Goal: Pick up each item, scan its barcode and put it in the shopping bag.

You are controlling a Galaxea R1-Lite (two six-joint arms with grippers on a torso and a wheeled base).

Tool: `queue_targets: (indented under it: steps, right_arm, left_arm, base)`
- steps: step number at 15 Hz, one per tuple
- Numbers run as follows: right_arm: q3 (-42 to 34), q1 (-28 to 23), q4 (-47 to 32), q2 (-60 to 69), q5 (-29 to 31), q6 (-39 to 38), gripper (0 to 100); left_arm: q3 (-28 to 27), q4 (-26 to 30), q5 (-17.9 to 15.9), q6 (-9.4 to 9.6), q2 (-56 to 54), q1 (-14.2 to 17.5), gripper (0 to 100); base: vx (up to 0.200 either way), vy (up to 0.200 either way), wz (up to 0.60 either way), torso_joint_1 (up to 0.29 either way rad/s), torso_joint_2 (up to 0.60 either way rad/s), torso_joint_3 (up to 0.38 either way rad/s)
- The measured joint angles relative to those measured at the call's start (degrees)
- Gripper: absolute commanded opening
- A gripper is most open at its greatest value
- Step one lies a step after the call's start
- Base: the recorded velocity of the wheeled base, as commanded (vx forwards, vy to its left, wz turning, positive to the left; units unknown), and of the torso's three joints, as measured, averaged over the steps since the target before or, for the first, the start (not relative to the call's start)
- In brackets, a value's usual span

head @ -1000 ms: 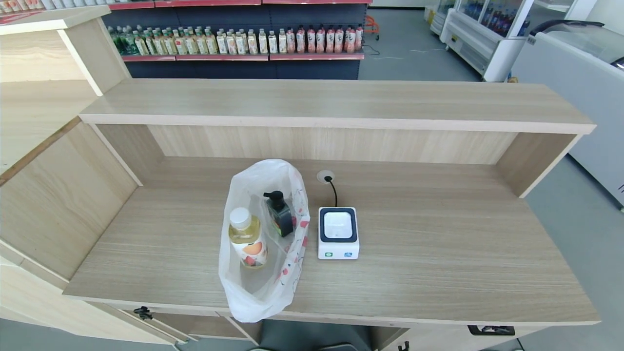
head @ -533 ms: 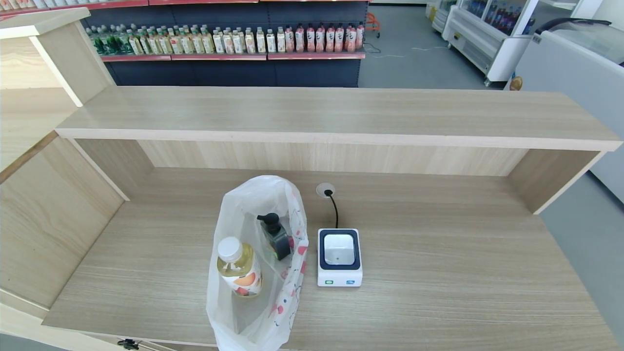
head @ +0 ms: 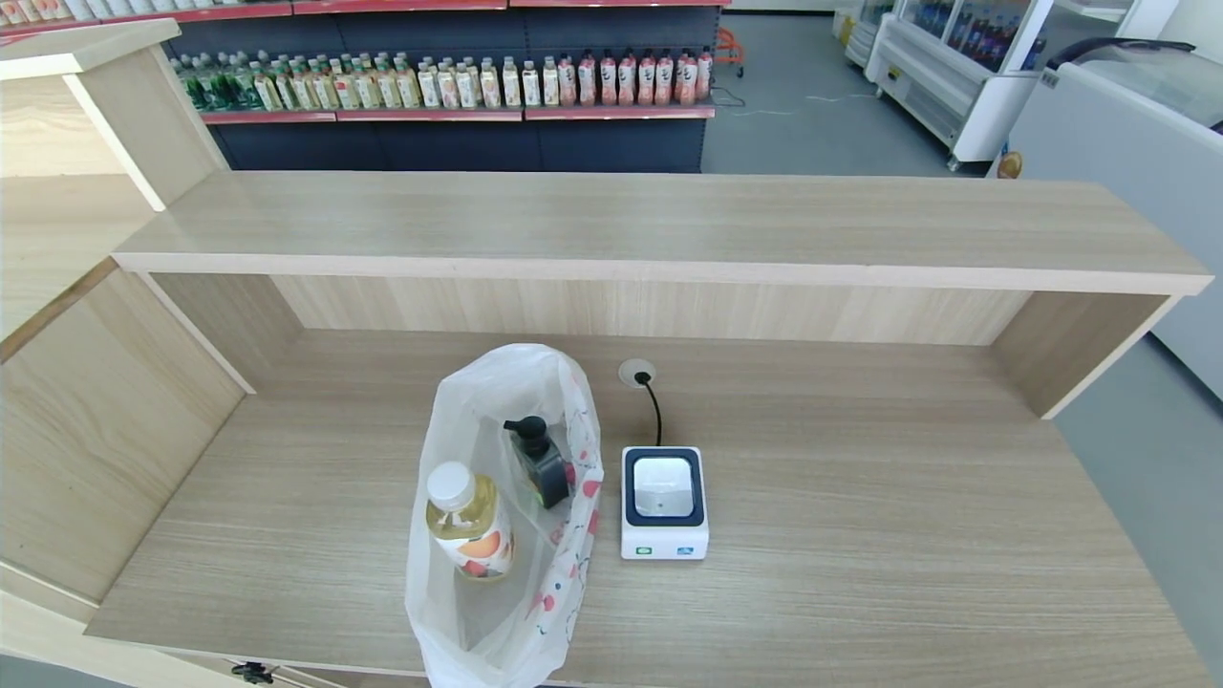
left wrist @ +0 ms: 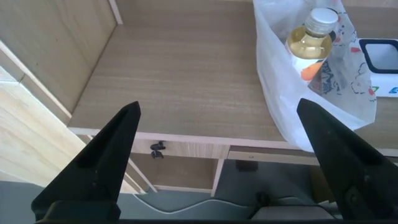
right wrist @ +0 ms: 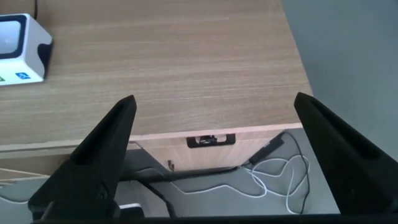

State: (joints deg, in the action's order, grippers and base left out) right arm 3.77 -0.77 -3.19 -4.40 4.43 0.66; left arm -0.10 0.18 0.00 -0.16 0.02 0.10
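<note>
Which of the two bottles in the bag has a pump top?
The dark bottle, nearer the scanner, has a black pump head; the yellow drink bottle has a flat white cap.

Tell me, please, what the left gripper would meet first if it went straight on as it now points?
The left gripper would probably meet the bare counter near its front edge, beside the shopping bag; depth is unclear.

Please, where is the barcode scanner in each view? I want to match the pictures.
Head view: barcode scanner on the counter, just right of the shopping bag.
Left wrist view: barcode scanner beside the shopping bag, cut off by the picture's edge.
Right wrist view: barcode scanner cut off at a corner.
Shared landmark: the counter.
</note>
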Motion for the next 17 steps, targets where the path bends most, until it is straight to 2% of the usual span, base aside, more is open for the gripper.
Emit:
queue_targets:
  steps: [4,10,17]
  right_arm:
    - [-3.2,0.6,6.7,3.1,0.7,1.1,100]
    - [-3.8,0.9,4.4,4.5,0.7,-3.4,100]
    - [-3.8,0.9,4.4,4.5,0.7,-3.5,100]
  left_arm:
    - [0.0,0.0,0.0,0.0,0.0,0.0,100]
    - [0.0,0.0,0.0,0.0,0.0,0.0,100]
    - [0.0,0.0,0.0,0.0,0.0,0.0,100]
  base:
    - [0.0,0.0,0.0,0.0,0.0,0.0]
    - [0.0,0.0,0.0,0.0,0.0,0.0]
    - [0.0,0.0,0.0,0.0,0.0,0.0]
